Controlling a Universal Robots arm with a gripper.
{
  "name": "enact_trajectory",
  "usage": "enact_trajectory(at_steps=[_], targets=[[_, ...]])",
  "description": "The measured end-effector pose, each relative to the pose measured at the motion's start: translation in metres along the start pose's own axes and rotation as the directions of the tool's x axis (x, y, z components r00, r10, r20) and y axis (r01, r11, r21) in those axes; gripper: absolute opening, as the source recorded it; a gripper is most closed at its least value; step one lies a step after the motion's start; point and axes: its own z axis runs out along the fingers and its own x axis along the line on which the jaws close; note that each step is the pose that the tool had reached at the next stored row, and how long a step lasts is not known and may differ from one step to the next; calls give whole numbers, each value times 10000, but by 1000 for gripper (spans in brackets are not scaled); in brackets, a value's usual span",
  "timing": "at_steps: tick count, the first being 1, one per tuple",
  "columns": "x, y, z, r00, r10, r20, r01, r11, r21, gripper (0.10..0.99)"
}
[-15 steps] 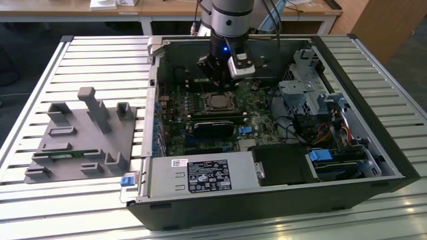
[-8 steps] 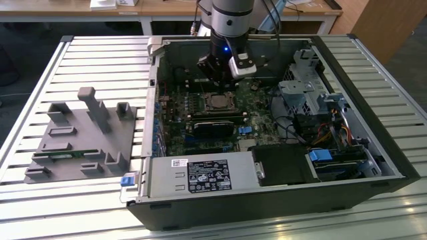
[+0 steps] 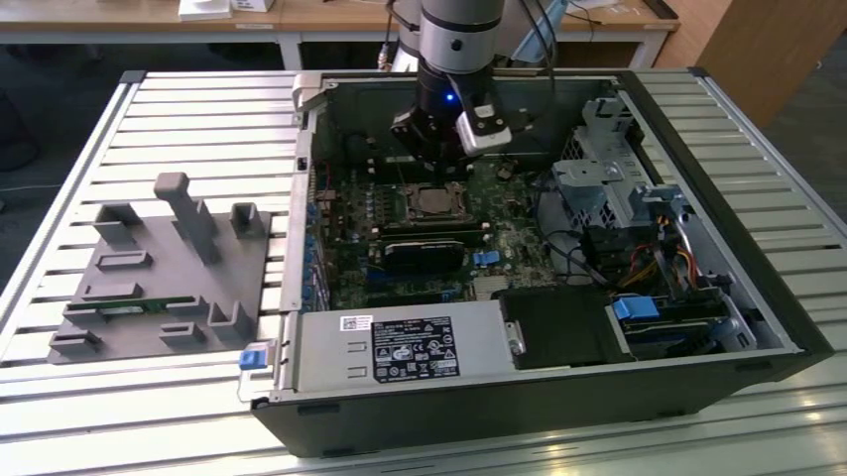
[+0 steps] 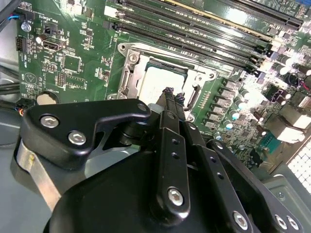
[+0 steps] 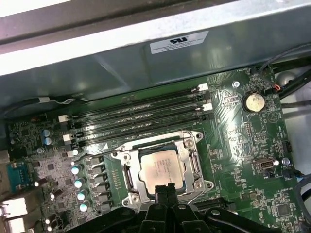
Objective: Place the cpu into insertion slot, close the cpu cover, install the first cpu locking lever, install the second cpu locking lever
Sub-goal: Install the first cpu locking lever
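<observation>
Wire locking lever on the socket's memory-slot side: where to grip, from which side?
Grip the thin metal lever by its hooked free end, jutting past the square silver cover frame. Come from above: it stands raised off the green circuit board, leaving that end and the shaft clear.

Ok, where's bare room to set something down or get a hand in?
Bare table slats: behind the grey fixture, in front of it, and along the case at the exterior view's right. Crowded inside the case: the gripper hangs over the cpu, beside the memory slots.
</observation>
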Motion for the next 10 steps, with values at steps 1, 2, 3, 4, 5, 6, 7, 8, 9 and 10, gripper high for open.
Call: enact_trajectory(at_steps=[1,2,3,4,5,6,7,8,9,10], targets=[[1,0,0,10000,-28,5,28,10000,-1,118],[6,-1,1,10000,-44,14,44,10000,-6,118],[15,-3,1,10000,-49,30,49,10000,-12,118],[30,-7,3,10000,-50,52,50,10000,-21,118],[48,-11,4,10000,-51,75,51,10000,-27,118],[64,-15,4,9999,-52,94,52,10000,-35,118],[73,-17,5,9999,-63,108,64,10000,-40,118],[75,-17,5,9999,-115,112,116,9999,-42,118],[75,-17,5,9997,-238,113,238,9997,-40,118],[75,-18,5,9993,-357,113,358,9994,-40,118]])
